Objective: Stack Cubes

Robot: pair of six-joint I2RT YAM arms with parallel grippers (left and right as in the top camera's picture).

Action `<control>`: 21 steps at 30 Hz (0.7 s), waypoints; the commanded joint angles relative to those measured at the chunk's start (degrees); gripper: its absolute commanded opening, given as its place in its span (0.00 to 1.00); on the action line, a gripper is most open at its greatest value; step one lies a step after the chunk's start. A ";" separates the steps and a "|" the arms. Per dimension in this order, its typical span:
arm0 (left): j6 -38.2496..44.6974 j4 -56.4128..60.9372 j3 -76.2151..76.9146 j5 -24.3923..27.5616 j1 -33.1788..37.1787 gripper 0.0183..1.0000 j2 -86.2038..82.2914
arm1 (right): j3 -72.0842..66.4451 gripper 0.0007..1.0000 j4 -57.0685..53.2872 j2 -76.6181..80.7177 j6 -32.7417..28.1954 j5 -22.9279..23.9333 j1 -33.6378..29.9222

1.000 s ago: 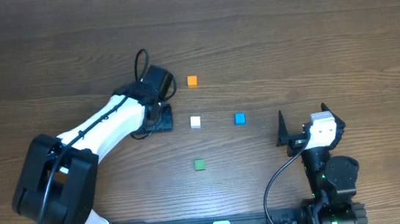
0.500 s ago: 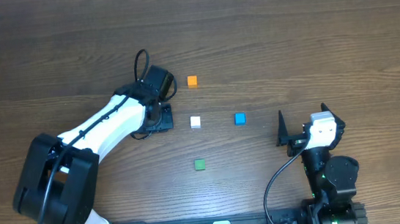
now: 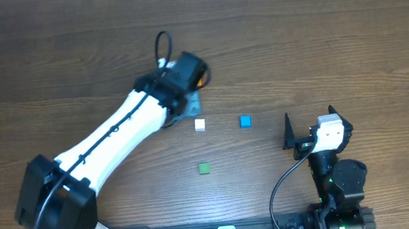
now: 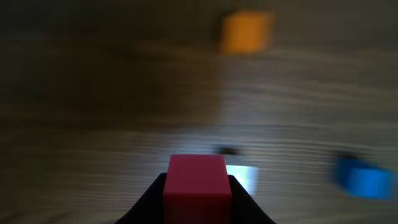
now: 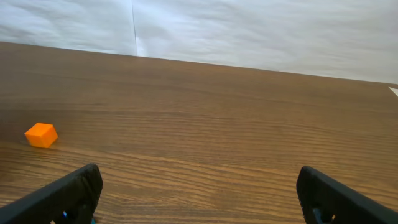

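Observation:
My left gripper is shut on a red cube and holds it above the table. Below and past it lie a white cube, a blue cube and, farther off, an orange cube. From above, the left gripper hangs just beyond the white cube; the blue cube lies to the right and a green cube nearer the arm bases. My right gripper stands open at the right with nothing between its fingers; the orange cube lies far from it.
The cubes sit apart from each other on a dark wooden table. A pale wall or sheet rises beyond the table's far edge.
The left arm has risen from the table beside the white cube and swung toward the orange cube, now covering it in the top view. The right arm has not moved.

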 commanded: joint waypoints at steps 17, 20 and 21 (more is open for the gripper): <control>-8.76 -1.75 4.26 -1.73 -8.31 0.10 8.15 | -0.52 0.99 0.20 -0.42 -0.26 0.42 0.17; -8.79 -2.01 4.26 -1.73 -8.31 0.10 9.03 | -0.52 0.99 0.20 -0.42 -0.26 0.42 0.17; -8.79 -2.10 4.26 -1.73 -8.31 0.11 9.38 | -0.52 0.99 0.20 -0.42 -0.26 0.42 0.17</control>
